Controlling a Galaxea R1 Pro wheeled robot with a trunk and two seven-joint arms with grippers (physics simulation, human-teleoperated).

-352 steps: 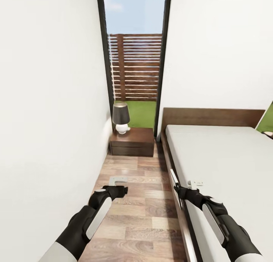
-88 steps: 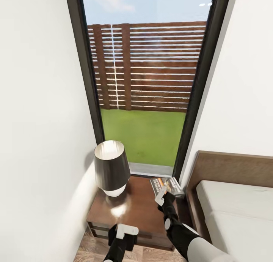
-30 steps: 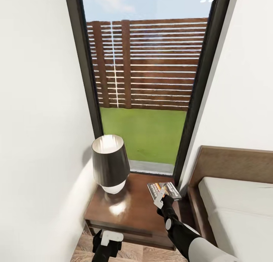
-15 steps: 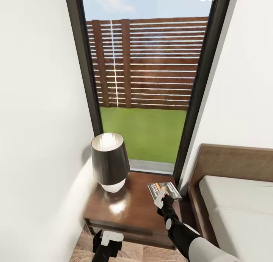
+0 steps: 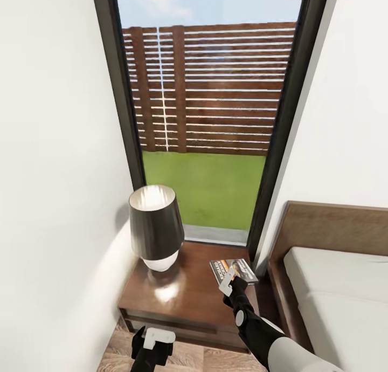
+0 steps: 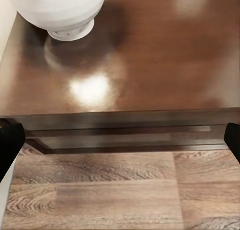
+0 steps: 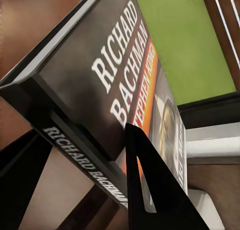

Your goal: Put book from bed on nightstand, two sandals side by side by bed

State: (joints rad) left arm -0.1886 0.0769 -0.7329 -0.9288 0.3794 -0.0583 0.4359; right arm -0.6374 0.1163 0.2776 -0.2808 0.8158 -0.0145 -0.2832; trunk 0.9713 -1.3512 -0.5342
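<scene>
We are seeing right gripper [image 5: 230, 277] gripping book [image 5: 233, 269], one finger [image 7: 155, 190] lying across cover, book sitting over nightstand [image 5: 199, 296] rear corner nearest bed [image 5: 334, 286]. Left gripper [image 5: 152, 341] hanging low before nightstand front, fingers spread apart, grasping nothing. Lamp [image 5: 155, 226] standing on nightstand, well apart from book.

"RICHARD BACHMAN", "STEPHEN KING" on the book [image 7: 120, 85] cover

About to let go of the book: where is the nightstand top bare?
Bare wood runs from the lamp to the book in the right end effector, and along the nightstand front edge. Crowded: the lamp's corner by the wall.
</scene>
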